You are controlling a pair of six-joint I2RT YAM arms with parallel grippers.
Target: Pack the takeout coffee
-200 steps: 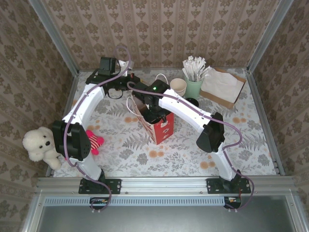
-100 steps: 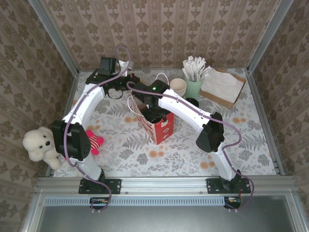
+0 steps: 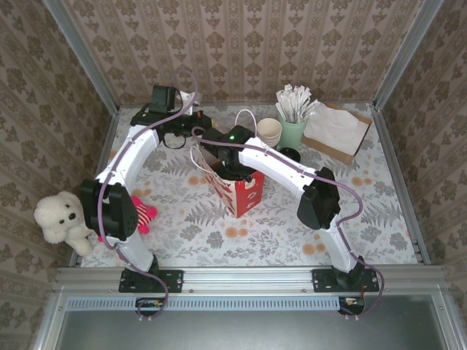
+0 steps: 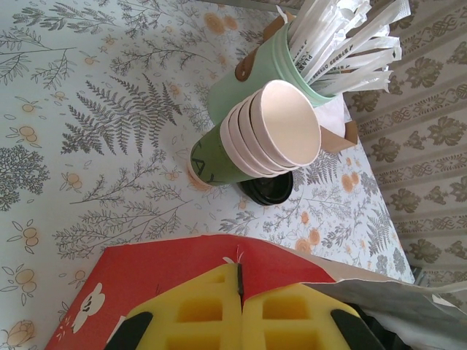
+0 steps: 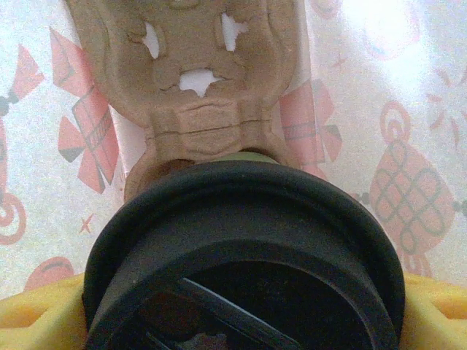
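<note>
1. Inside red bag (image 3: 244, 193): takeout coffee (image 5: 244, 240) clasped by right gripper (image 5: 241, 317), lid up, just above cardboard carrier (image 5: 197, 73).
2. Sits slightly further left vs a sec ago; prob. lining cup up w/ carrier, release not yet done.
3. Beyond: left gripper (image 4: 241, 313) clenched at bag rim; can't tell what's pinched.
4. Far: cream cups (image 4: 273, 131).

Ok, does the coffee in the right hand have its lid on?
Yes, a black lid caps the takeout coffee in the right wrist view.
</note>
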